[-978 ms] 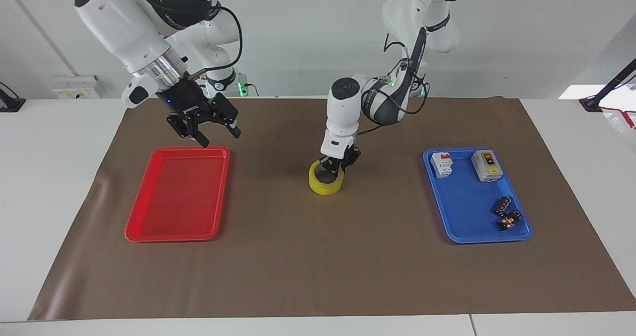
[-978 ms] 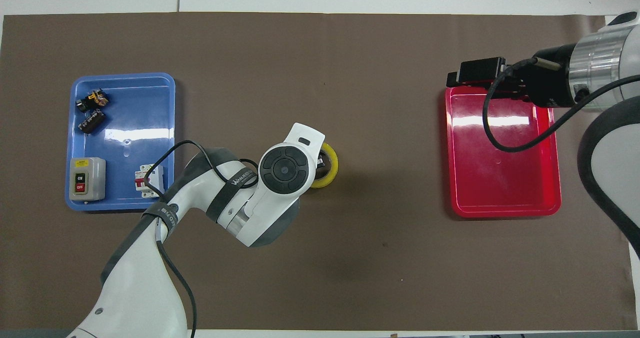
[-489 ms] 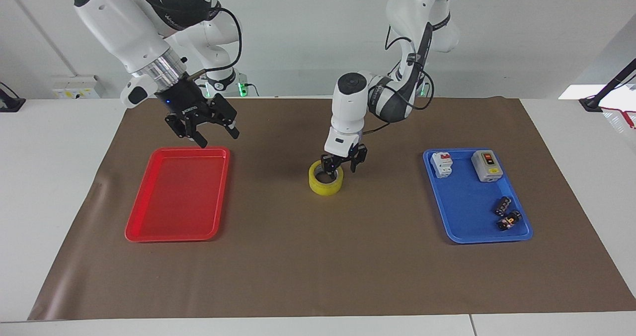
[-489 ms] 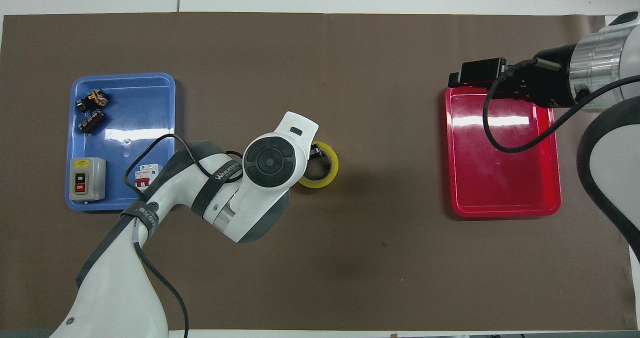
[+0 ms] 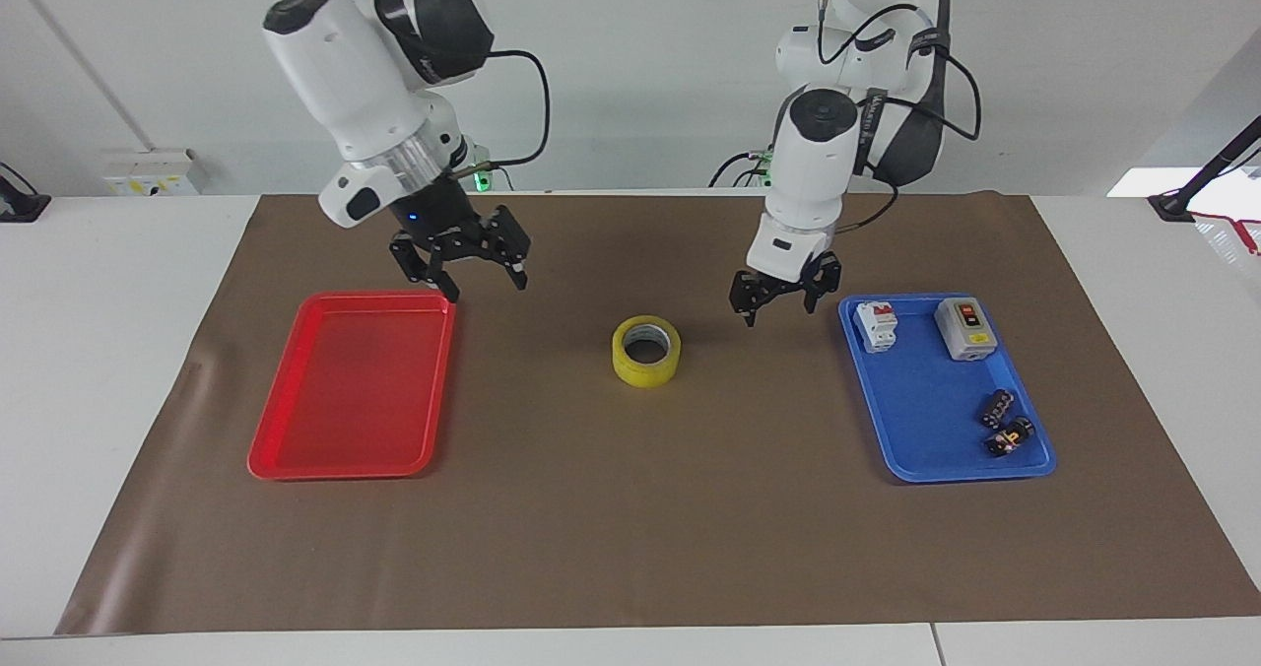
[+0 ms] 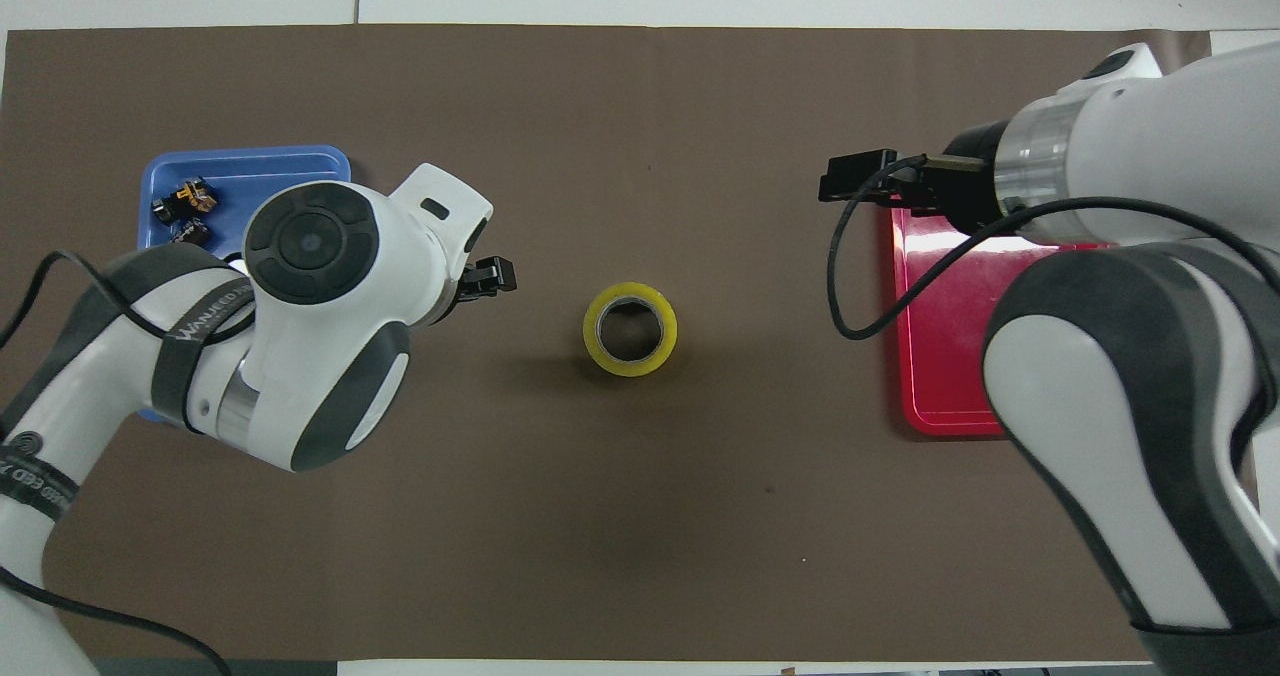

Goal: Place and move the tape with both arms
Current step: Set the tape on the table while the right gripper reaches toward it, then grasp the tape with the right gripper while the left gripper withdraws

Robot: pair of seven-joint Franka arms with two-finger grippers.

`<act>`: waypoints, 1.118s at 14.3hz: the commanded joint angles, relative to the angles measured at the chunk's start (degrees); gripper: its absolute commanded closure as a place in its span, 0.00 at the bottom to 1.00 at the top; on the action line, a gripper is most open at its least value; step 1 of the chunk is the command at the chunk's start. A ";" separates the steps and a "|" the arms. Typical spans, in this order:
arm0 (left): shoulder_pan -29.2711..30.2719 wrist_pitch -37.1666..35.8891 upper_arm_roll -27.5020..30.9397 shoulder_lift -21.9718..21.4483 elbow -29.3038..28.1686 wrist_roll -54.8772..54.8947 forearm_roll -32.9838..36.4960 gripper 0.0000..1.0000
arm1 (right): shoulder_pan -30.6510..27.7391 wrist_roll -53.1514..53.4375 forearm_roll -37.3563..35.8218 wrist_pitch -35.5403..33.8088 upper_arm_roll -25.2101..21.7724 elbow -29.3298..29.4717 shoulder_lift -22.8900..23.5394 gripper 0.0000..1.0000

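The tape (image 5: pixel 646 351) (image 6: pixel 630 328), a yellowish roll with a pale core, lies flat and alone on the middle of the brown mat (image 5: pixel 630 528). My left gripper (image 5: pixel 783 303) (image 6: pixel 490 278) hangs open and empty above the mat, between the tape and the blue tray (image 5: pixel 926 400). My right gripper (image 5: pixel 484 285) (image 6: pixel 852 178) is also open and empty. It is raised over the mat beside the edge of the red tray (image 5: pixel 355 390) that is nearest the tape. Neither gripper touches the tape.
The blue tray (image 6: pixel 270 168) at the left arm's end holds a white breaker (image 5: pixel 877 326), a grey switch box (image 5: pixel 965 329) and small black parts (image 5: pixel 1005 422). The red tray (image 6: pixel 940 356) at the right arm's end holds nothing. The left arm covers much of the blue tray from overhead.
My left gripper opened, let go of the tape, rose and drew back toward the blue tray. My right gripper moved from over the red tray's corner toward the middle of the table.
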 commanded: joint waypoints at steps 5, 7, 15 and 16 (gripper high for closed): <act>14.43 -13.95 -0.03 -3.35 8.34 23.12 -5.42 0.00 | 8.43 5.25 -7.30 4.28 -0.01 0.77 8.22 0.00; 16.90 -16.85 0.06 -3.00 12.21 25.24 -5.60 0.00 | 10.98 5.25 -8.80 4.38 -0.09 0.77 9.89 0.00; 21.57 -21.70 0.23 -2.82 15.93 28.68 -6.92 0.00 | 16.17 5.25 -15.74 9.64 -0.01 -0.37 19.21 0.00; 21.92 -21.87 0.24 -3.09 15.83 28.76 -6.83 0.00 | 16.17 5.34 -15.92 10.17 -0.01 -0.37 19.91 0.00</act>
